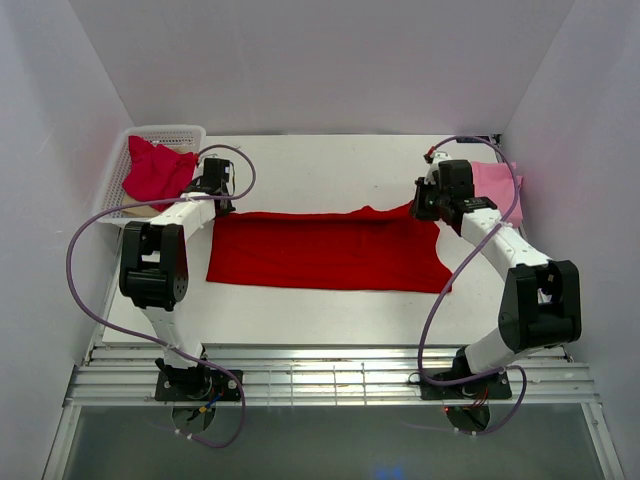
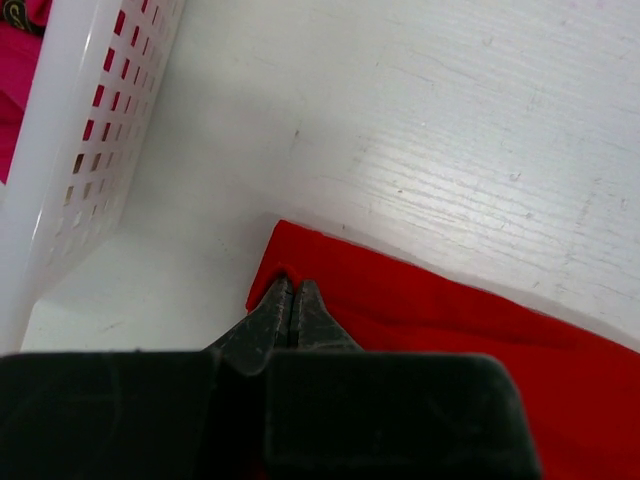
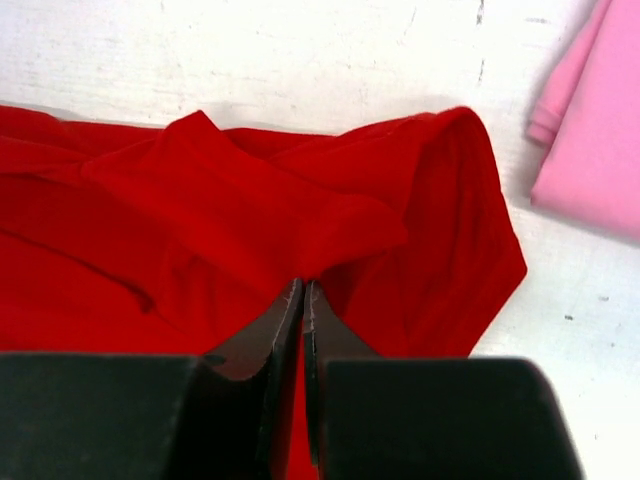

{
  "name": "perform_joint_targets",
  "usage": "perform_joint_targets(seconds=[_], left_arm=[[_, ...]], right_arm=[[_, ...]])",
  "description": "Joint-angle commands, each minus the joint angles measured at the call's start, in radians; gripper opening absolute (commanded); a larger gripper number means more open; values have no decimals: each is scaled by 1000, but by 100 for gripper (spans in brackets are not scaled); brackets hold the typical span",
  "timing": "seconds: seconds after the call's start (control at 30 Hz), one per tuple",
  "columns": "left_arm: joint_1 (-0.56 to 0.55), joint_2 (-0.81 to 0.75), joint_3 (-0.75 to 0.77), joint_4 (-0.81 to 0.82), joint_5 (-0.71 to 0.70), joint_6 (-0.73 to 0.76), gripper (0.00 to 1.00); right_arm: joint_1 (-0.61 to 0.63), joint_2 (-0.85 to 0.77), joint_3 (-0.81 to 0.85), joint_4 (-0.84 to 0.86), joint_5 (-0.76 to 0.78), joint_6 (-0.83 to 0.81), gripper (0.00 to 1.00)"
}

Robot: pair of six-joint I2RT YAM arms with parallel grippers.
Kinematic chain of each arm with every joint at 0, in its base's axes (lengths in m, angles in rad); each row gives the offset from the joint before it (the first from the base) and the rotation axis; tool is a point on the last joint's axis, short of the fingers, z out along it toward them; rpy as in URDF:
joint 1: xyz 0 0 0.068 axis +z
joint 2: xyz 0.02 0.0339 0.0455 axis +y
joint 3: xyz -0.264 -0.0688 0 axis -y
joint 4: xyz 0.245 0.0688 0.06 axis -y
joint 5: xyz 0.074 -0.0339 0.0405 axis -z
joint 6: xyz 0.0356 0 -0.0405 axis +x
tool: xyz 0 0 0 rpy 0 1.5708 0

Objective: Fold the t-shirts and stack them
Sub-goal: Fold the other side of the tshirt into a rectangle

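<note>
Bright red shirt (image 1: 330, 250) mid surface (image 1: 320, 170), flat long strip, part-folded I reckon. My L claw (image 2: 292, 285) pinching its far-left corner, R claw (image 3: 303, 285) pinching far-right cloth. Beyond: pink shirt (image 1: 497, 188) looks folded, prob done. Crimson shirt (image 1: 155, 170) heaped in basket (image 1: 170, 130), not yet done.

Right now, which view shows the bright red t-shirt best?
Top external: the whole bright red t-shirt lies spread out. The left wrist view shows only one corner at the left hand; the right wrist view, bunched cloth at the right hand.
</note>
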Motion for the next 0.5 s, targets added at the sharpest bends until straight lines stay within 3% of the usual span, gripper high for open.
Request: perform_joint_targets(seconds=[0.0,0.47], left_arm=[[1,-68,-23,-6,-40,11,0],[1,-79,-117,-51,-67,30,0]], right_arm=[[2,-56,-48,-11,22,-19,8],[2,-184,-197,-31,36,-10,8]])
